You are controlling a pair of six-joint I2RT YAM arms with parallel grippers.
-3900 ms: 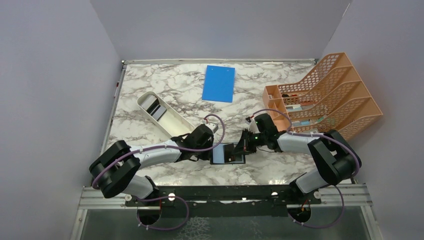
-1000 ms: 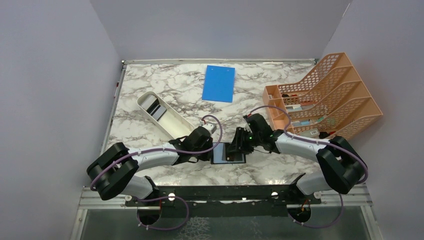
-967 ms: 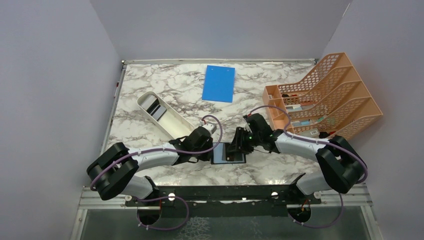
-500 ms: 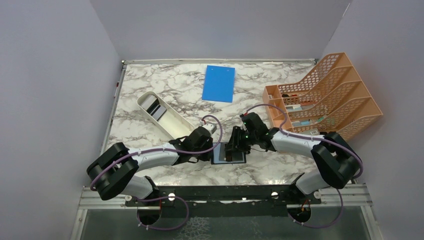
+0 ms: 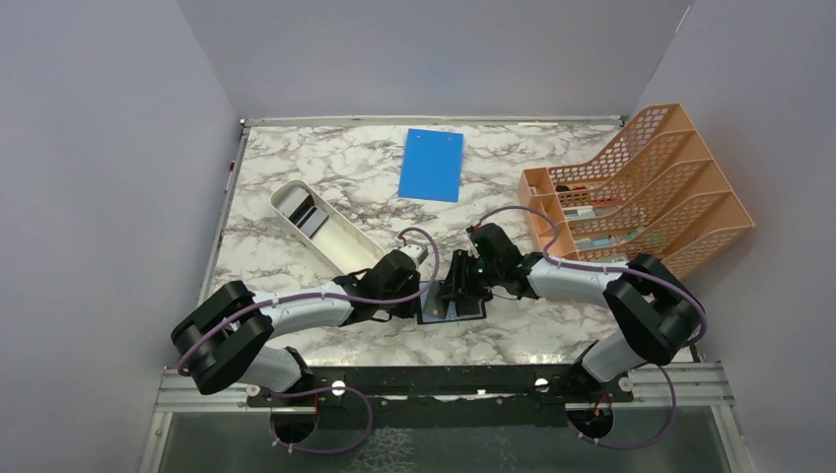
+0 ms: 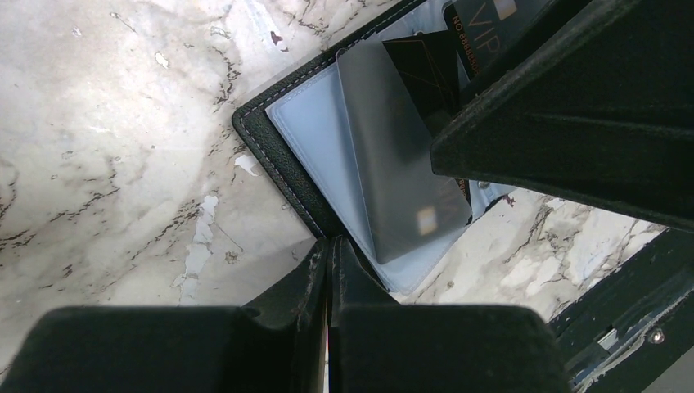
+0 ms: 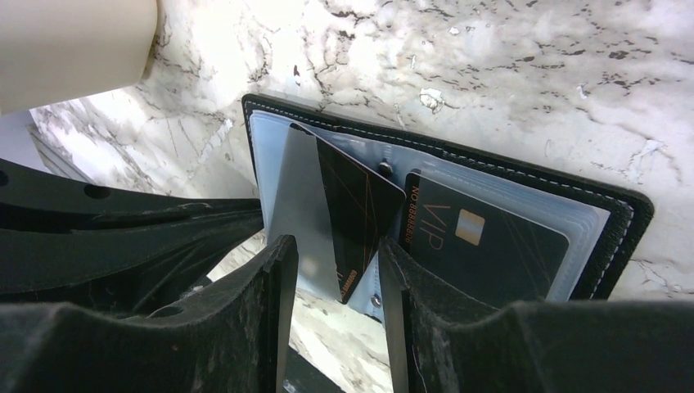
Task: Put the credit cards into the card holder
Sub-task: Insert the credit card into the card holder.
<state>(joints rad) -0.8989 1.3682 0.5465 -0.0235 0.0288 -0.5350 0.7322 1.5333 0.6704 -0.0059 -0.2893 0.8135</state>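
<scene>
The card holder lies open on the marble, black rim and grey-blue pockets. My left gripper is shut, its tips pressing on the holder's near black edge. My right gripper stands open over the holder. Its fingers straddle a tilted dark credit card with orange lines, whose corner lies within the holder's edge. The card's hazy grey part shows through the left pocket. A dark VIP card sits in the right pocket. In the top view both grippers meet at the holder, left and right.
A white oblong tray with dark flat items inside lies diagonally behind the left arm. A blue board rests at the back centre. An orange mesh rack fills the right side. The table's near edge runs just below the holder.
My right gripper has slid left from the holder's right edge to over its middle, jaws now part open. The left gripper and the holder have stayed put.
</scene>
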